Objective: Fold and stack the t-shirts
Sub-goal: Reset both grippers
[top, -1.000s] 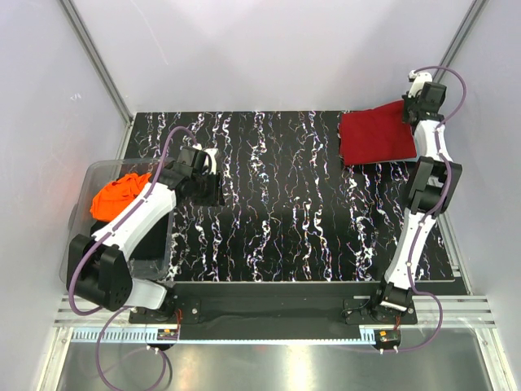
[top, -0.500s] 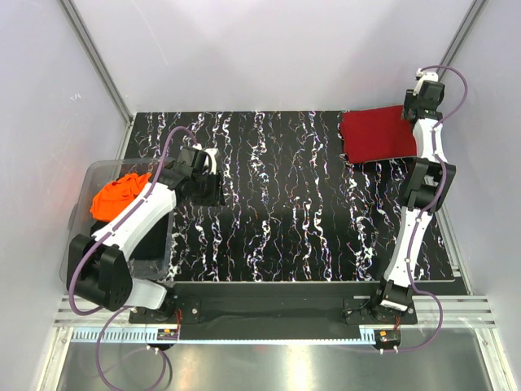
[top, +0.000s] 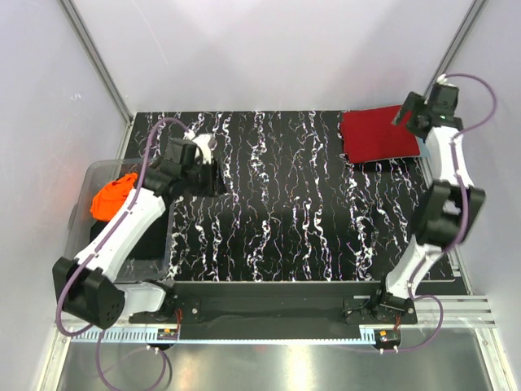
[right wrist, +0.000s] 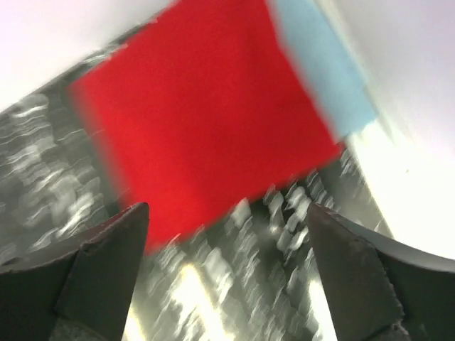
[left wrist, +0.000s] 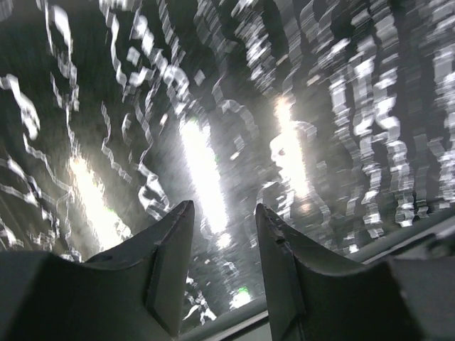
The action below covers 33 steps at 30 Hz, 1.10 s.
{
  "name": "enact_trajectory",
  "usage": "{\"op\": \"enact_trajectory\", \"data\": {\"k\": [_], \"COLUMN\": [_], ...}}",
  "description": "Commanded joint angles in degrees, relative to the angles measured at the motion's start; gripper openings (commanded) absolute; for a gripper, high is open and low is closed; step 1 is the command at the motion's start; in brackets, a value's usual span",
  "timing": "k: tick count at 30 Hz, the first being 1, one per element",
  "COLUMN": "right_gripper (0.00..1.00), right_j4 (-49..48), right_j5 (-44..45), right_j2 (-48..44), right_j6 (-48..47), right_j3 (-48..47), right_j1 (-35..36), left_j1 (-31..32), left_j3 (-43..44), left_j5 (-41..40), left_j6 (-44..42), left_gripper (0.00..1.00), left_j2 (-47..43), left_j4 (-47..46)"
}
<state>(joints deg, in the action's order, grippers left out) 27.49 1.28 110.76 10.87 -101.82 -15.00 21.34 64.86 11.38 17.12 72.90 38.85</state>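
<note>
left arm (top: 133, 218) and right arm (top: 450, 155): same build. long links in glossy white shell, rounded edges; joint housings black, drum-shaped, bulkiest at the elbow and shoulder. each base (top: 389, 303) is black and sits on a dark mounting plate. one thin purple cable (top: 152, 134) per arm, looping free of the shell between base and wrist. left gripper (left wrist: 224, 209): two dark grey fingers (left wrist: 167, 273), wedge-shaped, matt, flat inner faces, tapering to blunt tips. right gripper (right wrist: 227, 212): the same dark wedge fingers (right wrist: 106, 259), blurred. screws too small to make out.
</note>
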Motion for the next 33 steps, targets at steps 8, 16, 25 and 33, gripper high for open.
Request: {"op": "enact_trajectory", "data": {"k": [8, 16, 25, 33], "right_gripper": [1.00, 1.00, 1.00, 1.00], "right_j4": [8.02, 8.20, 7.67, 7.67], "right_j5": [-26.74, -39.51, -42.84, -43.56], "right_j2": [-41.21, -61.97, -64.71, -66.37], "right_j6": [16.53, 21.46, 22.61, 19.89], "right_j3": [26.57, 42.05, 43.72, 42.94], "right_j1": [5.42, 6.48, 6.48, 6.39], "left_j1": [0.19, 0.10, 0.10, 0.10], "left_j3": [4.49, -1.14, -5.80, -4.92], "left_j5": [7.52, 8.14, 7.52, 9.63], "left_j6": [1.42, 5.01, 4.67, 6.52], "left_gripper": [0.54, 0.99, 0.99, 0.99], "left_j2": [-17.34, -25.96, -33.97, -31.16], "left_j4": [-9.49, -9.76, -13.54, -12.13]}}
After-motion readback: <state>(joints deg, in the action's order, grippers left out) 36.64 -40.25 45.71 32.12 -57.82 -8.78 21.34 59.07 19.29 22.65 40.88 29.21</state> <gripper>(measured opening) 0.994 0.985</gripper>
